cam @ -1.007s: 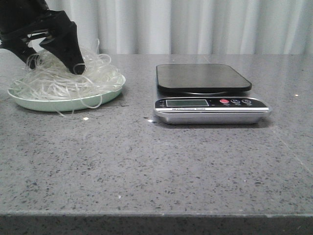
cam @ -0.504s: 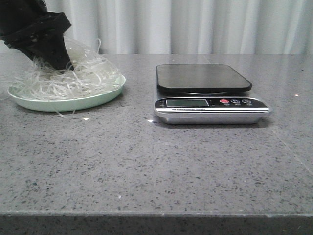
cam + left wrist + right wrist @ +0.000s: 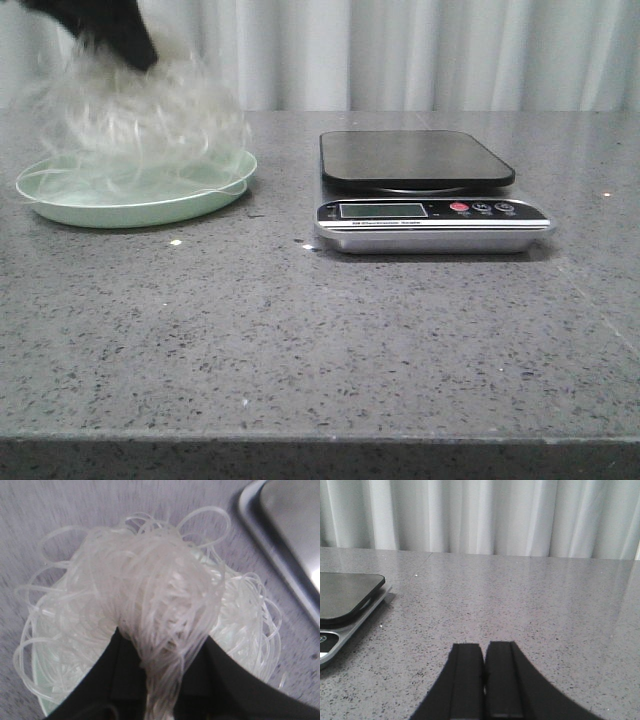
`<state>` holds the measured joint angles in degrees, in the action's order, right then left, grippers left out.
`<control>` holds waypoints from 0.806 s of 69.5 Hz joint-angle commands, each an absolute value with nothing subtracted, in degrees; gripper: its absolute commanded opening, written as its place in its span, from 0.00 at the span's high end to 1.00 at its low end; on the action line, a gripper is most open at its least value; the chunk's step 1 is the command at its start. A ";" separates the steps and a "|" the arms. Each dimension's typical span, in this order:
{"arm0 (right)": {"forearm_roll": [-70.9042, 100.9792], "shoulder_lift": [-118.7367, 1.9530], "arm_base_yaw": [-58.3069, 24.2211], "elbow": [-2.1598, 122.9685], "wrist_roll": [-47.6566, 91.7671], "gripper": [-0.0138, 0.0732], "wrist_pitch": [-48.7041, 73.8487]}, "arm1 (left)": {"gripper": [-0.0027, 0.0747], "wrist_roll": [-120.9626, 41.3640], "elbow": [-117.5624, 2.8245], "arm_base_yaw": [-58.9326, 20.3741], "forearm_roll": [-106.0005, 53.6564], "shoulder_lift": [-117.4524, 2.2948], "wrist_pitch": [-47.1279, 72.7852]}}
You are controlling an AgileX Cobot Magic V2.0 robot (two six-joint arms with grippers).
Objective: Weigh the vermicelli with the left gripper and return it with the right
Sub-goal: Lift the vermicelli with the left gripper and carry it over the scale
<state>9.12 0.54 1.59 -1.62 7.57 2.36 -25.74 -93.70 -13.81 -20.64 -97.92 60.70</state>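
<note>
Vermicelli [image 3: 140, 115] is hanging as a blurred mound just above the pale green plate [image 3: 130, 212], its lowest strands trailing onto it, at the table's far left. The left gripper [image 3: 160, 680] is clenching the bundle from above, its arm reaching down from the upper left corner. Right of the plate, bare grey table [image 3: 300, 330] is separating it from the scale [image 3: 425, 190]. The right gripper [image 3: 484, 680] is hovering pressed together to the right of the scale.
</note>
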 commanded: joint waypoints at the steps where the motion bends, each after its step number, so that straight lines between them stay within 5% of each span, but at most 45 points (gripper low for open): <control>1: 9.33 1.50 1.87 -1.15 7.90 0.67 -1.86 | 0.78 -25.70 -100.82 -14.23 -24.97 -94.38 59.59; 21: 9.33 1.50 1.87 -1.15 7.90 0.67 -1.86 | 0.78 -25.70 -112.88 -19.85 -31.52 -94.07 59.82; 56: 9.33 1.50 1.87 -1.15 7.90 0.67 -1.86 | 0.78 -25.70 -113.25 -35.97 -31.66 -102.89 52.39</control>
<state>9.21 0.54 1.59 -1.62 7.57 2.36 -25.74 -111.14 -34.76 -29.25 -103.52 56.72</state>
